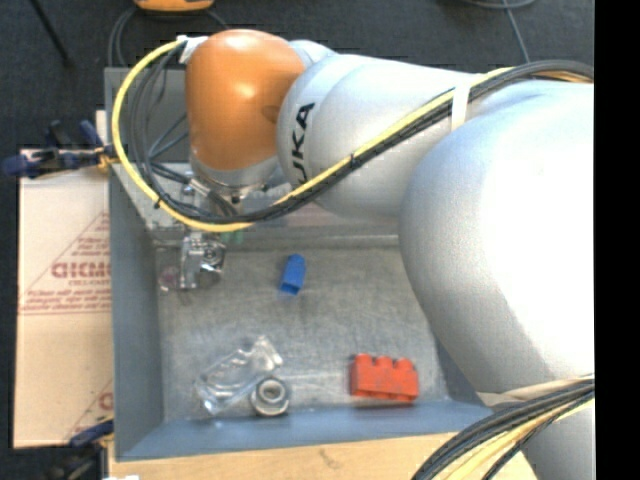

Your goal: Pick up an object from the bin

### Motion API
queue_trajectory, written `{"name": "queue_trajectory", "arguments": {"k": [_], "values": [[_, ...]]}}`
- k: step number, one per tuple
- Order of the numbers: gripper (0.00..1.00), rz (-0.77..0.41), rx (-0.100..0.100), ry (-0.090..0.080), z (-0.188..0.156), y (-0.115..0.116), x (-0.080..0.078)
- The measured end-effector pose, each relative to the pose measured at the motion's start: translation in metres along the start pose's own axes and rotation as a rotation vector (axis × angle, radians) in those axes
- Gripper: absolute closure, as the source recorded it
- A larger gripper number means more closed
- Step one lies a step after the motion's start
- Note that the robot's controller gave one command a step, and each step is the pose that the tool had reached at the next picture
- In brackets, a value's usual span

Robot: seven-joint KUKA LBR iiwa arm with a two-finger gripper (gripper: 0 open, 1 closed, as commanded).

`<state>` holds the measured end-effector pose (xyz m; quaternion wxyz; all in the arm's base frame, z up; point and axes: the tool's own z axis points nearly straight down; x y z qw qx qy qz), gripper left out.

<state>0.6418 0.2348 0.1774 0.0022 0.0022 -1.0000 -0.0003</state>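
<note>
Apparently at the approach step: the gripper (198,265) sits low in the bin's (135,348) far-left corner; I cannot tell whether it is apart or together. The blue block (291,274) lies near, untouched. Next: centre over it, then descend.

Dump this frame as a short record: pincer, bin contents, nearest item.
pincer: low in the bin, far-left corner
grasp: cannot tell
nearest item: small blue block, to the pincer's right in view, apart from it
near wall, left: clear plastic piece with a grey ring against it
near wall, right: orange-red studded brick, alone
</note>
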Motion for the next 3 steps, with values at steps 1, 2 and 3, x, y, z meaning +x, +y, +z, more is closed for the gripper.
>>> {"name": "queue_trajectory", "arguments": {"k": [1,2,3], "values": [[0.0,-0.104,0.003,-0.002,0.099,-0.014,-0.012],[1.0,-0.1,-0.002,-0.009,0.093,-0.012,-0.013],[1.0,-0.116,-0.002,-0.018,-0.07,-0.017,0.001]]}}
